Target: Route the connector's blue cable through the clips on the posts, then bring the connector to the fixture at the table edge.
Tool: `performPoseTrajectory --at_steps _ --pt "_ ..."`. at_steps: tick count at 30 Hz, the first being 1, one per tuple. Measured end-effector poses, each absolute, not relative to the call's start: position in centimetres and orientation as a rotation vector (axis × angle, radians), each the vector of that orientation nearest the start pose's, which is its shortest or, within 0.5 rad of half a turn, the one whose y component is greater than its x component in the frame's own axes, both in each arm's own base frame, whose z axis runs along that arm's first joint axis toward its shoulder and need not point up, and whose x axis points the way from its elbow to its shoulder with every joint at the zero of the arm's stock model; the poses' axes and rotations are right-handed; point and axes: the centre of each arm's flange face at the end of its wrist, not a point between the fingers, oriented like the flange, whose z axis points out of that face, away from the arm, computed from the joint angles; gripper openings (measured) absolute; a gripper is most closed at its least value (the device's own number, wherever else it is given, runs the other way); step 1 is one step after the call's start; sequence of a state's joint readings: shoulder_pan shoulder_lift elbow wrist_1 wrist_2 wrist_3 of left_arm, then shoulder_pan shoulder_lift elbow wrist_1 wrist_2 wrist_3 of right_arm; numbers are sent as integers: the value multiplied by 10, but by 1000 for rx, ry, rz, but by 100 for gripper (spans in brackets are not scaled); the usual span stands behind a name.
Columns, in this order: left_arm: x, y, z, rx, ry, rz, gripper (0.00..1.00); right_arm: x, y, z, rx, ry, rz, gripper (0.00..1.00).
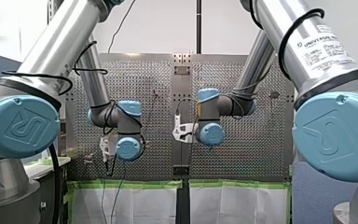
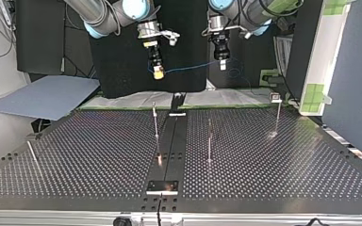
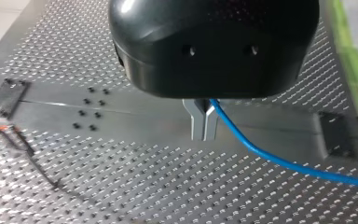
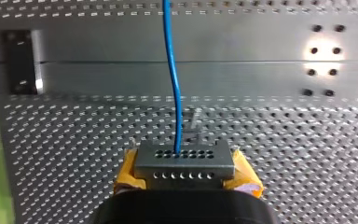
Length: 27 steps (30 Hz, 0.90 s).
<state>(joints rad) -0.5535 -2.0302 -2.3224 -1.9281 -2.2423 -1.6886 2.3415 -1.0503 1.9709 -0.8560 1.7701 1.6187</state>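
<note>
A grey board (image 2: 47, 96) is seen beyond the far left corner of the table (image 2: 75, 155) in the top view, with a white sheet (image 2: 122, 100) laid along the far edge. The table is perforated metal and is divided down the middle by a smooth strip (image 2: 172, 136), at whose near end a metal plate (image 2: 162, 187) is fixed. Four thin rods are stood upright on the surface: one far off at the table's left, the left post (image 2: 155, 120) just beside the strip, the middle post (image 2: 209, 141) on the strip's other side, and the right post (image 2: 278, 117) well apart from both.

Above the far edge, the connector (image 4: 184, 161) is held clenched in my right gripper (image 2: 158, 73), between its yellow pads (image 4: 244, 179). The blue cable (image 2: 193, 67) is strung through the air from it, clear of all four posts, to my left gripper (image 2: 222, 63), whose metal fingers (image 3: 198, 119) are pinched on it. Green tape (image 2: 316, 92) is stuck to a white panel at the right.
</note>
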Motion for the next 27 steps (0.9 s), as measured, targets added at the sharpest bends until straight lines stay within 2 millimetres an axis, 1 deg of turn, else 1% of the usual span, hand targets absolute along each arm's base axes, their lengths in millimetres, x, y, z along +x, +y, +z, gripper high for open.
performPoseTrajectory --at_steps 7,11,14,20,23,27 --pt "325 -270 103 -214 1532 20 0 461 -333 156 1594 -989 1659 0" --pt "340 -267 123 -234 1508 33 0 460 -348 188 1549 -988 1679 0" --pt "352 -264 137 -248 1489 29 0 458 -356 209 1527 -984 1688 0" --pt "378 -257 168 -267 1448 9 0 456 -365 246 1512 -946 1712 0" --pt "388 -252 182 -270 1432 4 0 458 -370 250 1528 -934 1701 0" --pt "401 -243 203 -274 1410 3 0 462 -376 242 1565 -934 1687 0"
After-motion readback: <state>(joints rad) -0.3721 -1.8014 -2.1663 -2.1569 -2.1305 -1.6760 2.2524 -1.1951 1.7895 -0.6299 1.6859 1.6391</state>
